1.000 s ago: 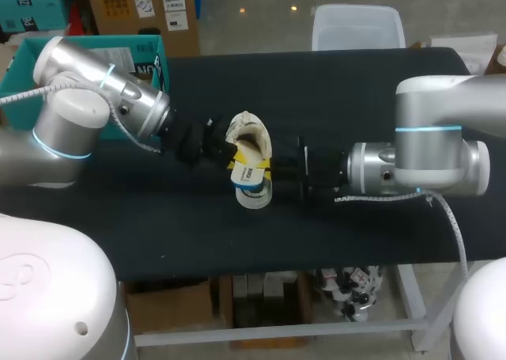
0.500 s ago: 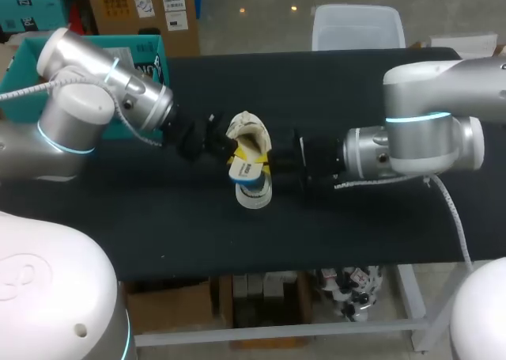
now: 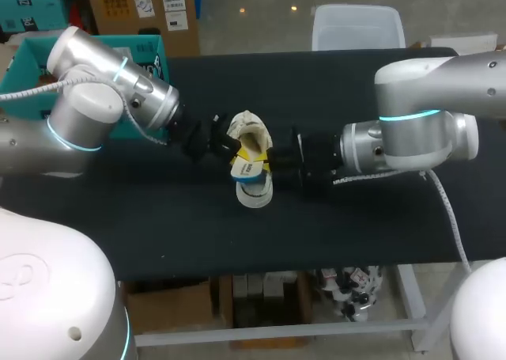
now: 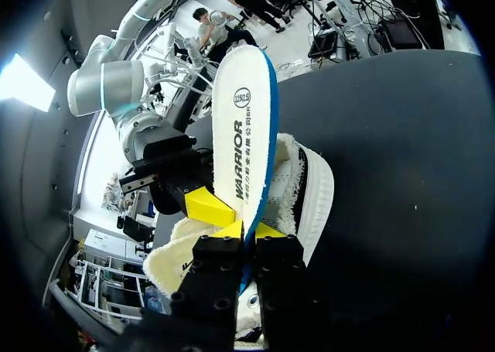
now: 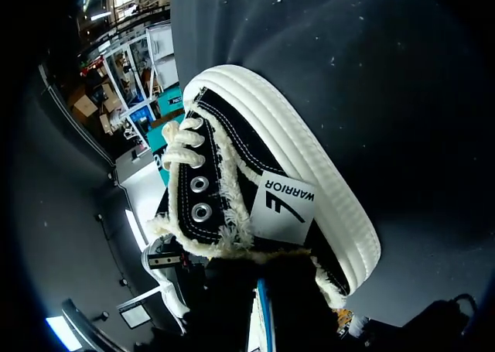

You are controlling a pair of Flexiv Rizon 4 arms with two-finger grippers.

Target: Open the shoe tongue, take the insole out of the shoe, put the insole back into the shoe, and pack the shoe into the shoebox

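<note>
An insole [image 4: 241, 135], white with a blue edge, is held upright above the shoe [image 5: 232, 193]. It is pinched near its lower end between the yellow tips of the left hand [image 4: 249, 230], which is closed on it. Whether the insole's lower tip is clear of the shoe's opening cannot be told.

The shoe, a black canvas low-top with a thick white rubber sole [image 5: 309, 174] and a fleece lining [image 4: 298, 158], rests on the black counter [image 3: 158, 217] between the two hands. The right hand [image 3: 275, 166] is placed at the shoe's collar, on the side opposite the left hand. Whether it is gripping the shoe cannot be told.

The insole is judged light, thin and bendy. Held at one end only, it can be expected to flop or twist, so a pinch across its flat, as shown, is thought sound. The fleece is likely to drag on its edges when it is fed back in.

The shoe is judged light, firm at the sole and soft in the upper, and apt to slide on the counter if pushed. It is best taken by the collar or the sole wall, not by the laces [image 5: 182, 139] or the lining. The return of the insole and the boxing are not yet done.
</note>
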